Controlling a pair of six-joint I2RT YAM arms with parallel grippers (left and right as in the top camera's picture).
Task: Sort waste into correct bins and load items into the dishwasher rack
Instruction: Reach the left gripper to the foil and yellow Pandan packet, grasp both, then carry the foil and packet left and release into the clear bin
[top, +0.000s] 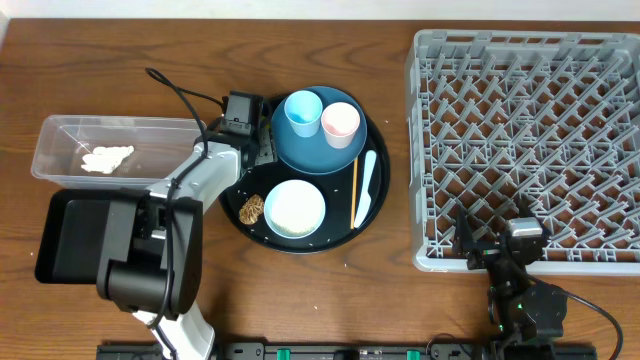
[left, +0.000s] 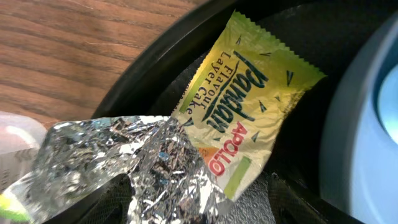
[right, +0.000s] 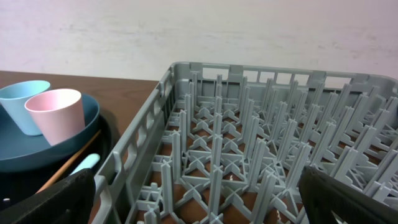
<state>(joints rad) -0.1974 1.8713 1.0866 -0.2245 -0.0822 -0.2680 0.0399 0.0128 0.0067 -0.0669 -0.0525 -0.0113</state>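
Just inside the rim of the round black tray (left: 134, 74), found crumpled silver foil (left: 118, 165) overlapping small yellow wrapper (left: 249, 106); judged both featherlight, crinkly, slippery; best pinched at a raised fold; saw left gripper (top: 250, 140) part open; saw right gripper (right: 199, 202) wide, empty.

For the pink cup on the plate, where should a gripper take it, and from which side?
Take the pink cup by its rim from above, one finger inside and one outside, on the side facing the rack. It stands upright, mouth open, and the blue cup sits close on the other side, likely leaving no finger room there.
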